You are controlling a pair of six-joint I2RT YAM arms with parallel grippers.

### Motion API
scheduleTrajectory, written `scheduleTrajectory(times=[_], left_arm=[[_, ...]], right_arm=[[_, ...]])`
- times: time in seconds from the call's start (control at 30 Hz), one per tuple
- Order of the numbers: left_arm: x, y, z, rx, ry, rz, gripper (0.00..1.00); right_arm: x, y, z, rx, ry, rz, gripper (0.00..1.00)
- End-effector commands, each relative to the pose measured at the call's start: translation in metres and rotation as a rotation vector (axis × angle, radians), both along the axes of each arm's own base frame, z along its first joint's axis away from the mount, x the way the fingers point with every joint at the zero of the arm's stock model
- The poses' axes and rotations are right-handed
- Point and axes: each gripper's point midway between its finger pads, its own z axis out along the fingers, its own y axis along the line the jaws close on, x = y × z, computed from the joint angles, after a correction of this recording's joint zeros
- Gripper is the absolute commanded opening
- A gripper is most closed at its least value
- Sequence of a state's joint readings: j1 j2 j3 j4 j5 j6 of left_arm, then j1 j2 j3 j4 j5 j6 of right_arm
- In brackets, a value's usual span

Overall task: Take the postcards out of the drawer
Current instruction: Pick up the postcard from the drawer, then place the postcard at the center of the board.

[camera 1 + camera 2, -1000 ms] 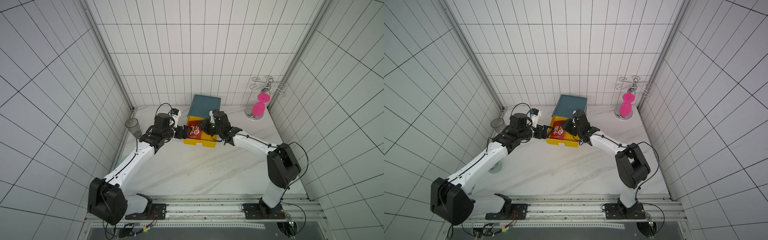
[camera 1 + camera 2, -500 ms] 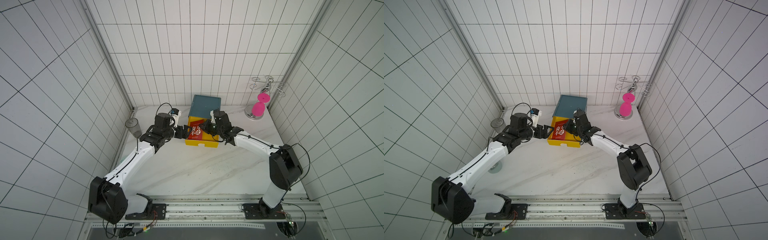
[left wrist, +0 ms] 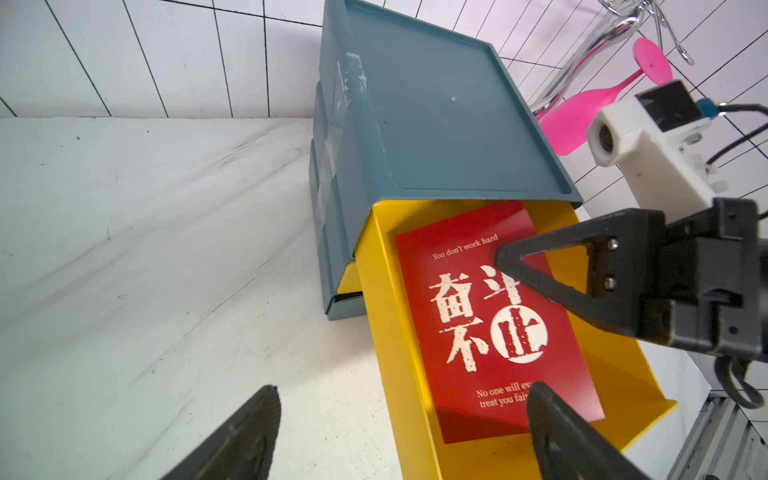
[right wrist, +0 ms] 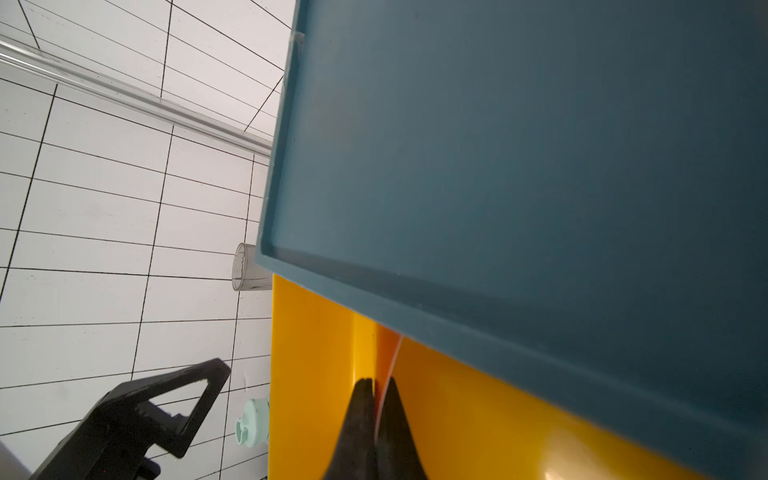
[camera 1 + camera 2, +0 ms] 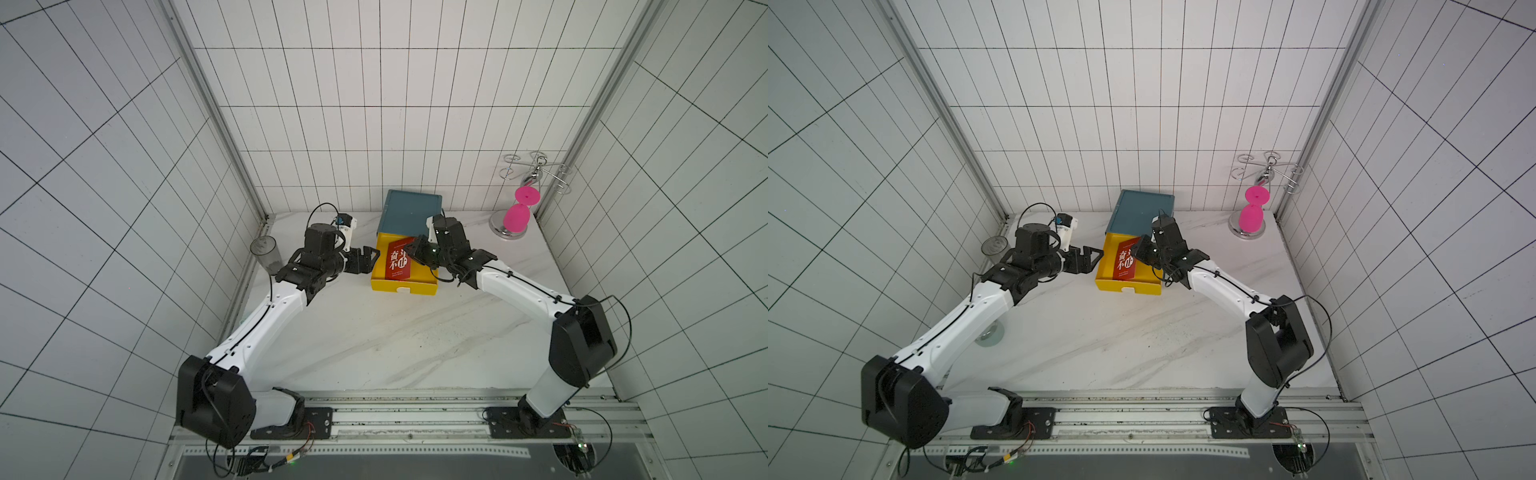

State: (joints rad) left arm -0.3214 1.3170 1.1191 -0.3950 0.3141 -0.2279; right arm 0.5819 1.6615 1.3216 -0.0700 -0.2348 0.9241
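At the left a clear tumbler [image 5: 266, 255] stands by the wall, out of play. The left gripper [image 5: 368, 259] hovers just beside the left wall of the yellow drawer [image 5: 403, 286], its jaws spread wide and holding nothing; its wrist view looks down past its fingertips [image 3: 266, 399] at the drawer, which is pulled out of the teal cabinet [image 5: 411, 212]. A red postcard [image 3: 478, 324] lies face up inside, printed side showing, with its far end reaching almost under the cabinet's lip; I cannot tell whether more cards lie beneath it. The right gripper [image 4: 376, 384] reaches in from the other side, pinched tight on the card's thin edge, which curls up between the pads. At the far right a pink goblet [image 5: 517, 212] sits on a chrome stand. The step in hand looks like the grasp of the first card, just secured. The next move calls for lifting it up and back toward the open table, clear of the cabinet's overhang and the drawer wall, without bending it. Compared with a second ago, both arms and the drawer sit almost where they were. The change is that the right jaws, then partly open, have closed on the card.
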Motion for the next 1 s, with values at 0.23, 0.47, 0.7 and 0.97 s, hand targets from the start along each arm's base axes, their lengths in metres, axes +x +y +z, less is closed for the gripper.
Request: scheduleTrajectory(times=[0.23, 0.47, 0.7, 0.97], left_arm=[[-0.02, 0.029, 0.054, -0.168, -0.087, 0.005, 0.9], [-0.073, 0.0, 0.065, -0.327, -0.055, -0.238, 0.83], [-0.127, -0.032, 0.066, -0.422, 0.005, -0.433, 0.73], [-0.139, -0.041, 0.053, -0.533, 0.068, -0.397, 0.59]], right_arm=[[-0.036, -0.04, 0.115, 0.075, -0.213, 0.076, 0.0], [-0.093, -0.049, 0.106, 0.171, -0.204, 0.24, 0.0], [-0.138, -0.04, 0.09, 0.338, -0.172, 0.359, 0.0], [-0.162, -0.024, 0.085, 0.363, -0.194, 0.407, 0.0]])
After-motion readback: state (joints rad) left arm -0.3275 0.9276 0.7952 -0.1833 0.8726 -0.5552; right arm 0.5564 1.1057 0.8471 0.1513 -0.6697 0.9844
